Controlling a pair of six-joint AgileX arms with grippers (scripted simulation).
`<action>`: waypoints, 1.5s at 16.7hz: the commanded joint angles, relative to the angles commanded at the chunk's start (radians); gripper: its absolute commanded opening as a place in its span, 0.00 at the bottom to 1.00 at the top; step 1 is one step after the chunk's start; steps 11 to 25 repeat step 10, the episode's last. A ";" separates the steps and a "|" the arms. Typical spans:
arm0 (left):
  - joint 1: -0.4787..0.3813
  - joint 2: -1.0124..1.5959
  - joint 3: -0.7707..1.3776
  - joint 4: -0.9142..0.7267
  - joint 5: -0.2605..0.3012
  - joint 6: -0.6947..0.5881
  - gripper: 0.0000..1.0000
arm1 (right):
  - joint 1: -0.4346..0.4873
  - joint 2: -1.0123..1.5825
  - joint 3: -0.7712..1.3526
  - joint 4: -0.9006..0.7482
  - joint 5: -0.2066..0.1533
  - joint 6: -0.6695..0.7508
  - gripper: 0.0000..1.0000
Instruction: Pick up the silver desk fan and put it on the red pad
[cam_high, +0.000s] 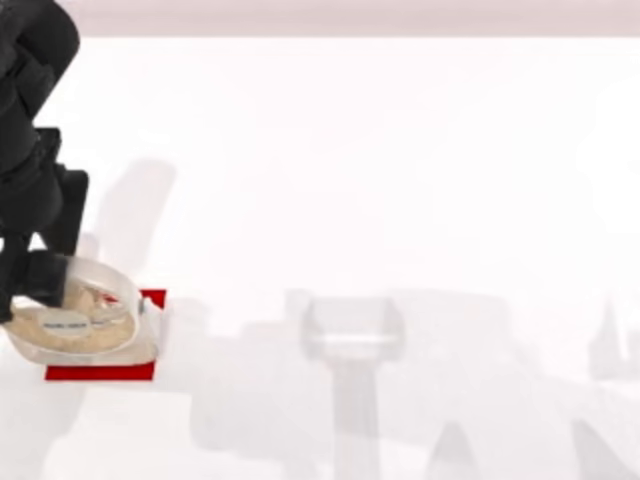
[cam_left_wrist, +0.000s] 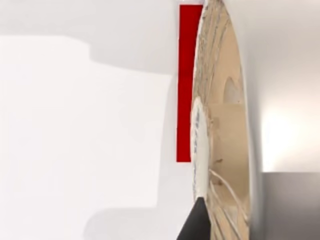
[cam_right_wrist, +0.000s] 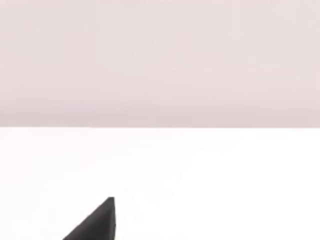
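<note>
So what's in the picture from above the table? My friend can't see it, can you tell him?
The left hand, black, is down at the silver desk fan, which sits over the red pad near the left edge of the white table. Red shows only along the pad's right side and near edge. The rest of the table shows only grey shadows.

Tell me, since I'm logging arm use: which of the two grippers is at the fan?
The left gripper, at the table's left, against the silver desk fan over the red pad. The right arm is out of the top view.
</note>
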 joint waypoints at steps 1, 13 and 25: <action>0.000 0.000 0.000 0.000 0.000 0.000 0.75 | 0.000 0.000 0.000 0.000 0.000 0.000 1.00; 0.000 0.000 0.000 0.000 0.000 0.000 1.00 | 0.000 0.000 0.000 0.000 0.000 0.000 1.00; 0.000 0.000 0.000 0.000 0.000 0.000 1.00 | 0.000 0.000 0.000 0.000 0.000 0.000 1.00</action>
